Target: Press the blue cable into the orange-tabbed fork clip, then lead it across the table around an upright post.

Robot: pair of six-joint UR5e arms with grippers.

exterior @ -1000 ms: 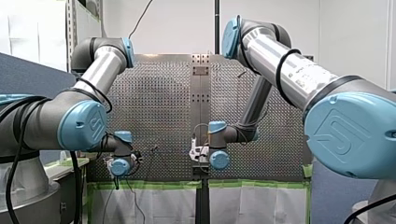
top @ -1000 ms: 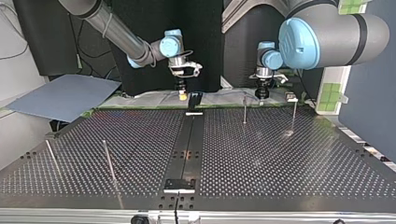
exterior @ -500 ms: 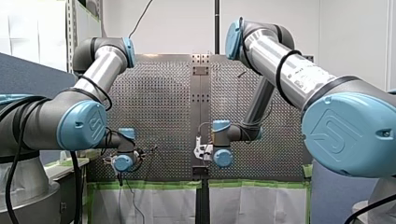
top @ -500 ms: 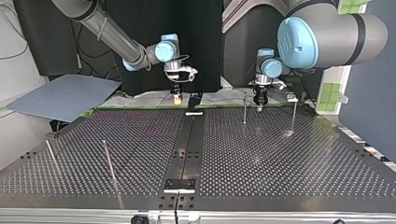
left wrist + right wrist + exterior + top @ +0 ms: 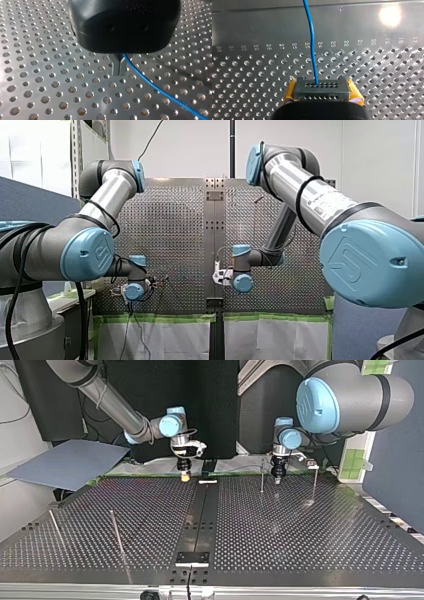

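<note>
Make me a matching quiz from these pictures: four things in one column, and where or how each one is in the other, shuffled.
1 blue cable
2 right gripper
3 upright post
4 grey sheet

A lies beside the table, at the top view's left
B has yellow pads
C stands next to the left gripper
D held by both grippers

Pairs: 1-D, 2-B, 3-C, 4-A

Robotics lab: perforated table [image 5: 300,525], my left arm [image 5: 85,252] & my right arm [image 5: 370,262] (green-taped edge [image 5: 165,318]).
</note>
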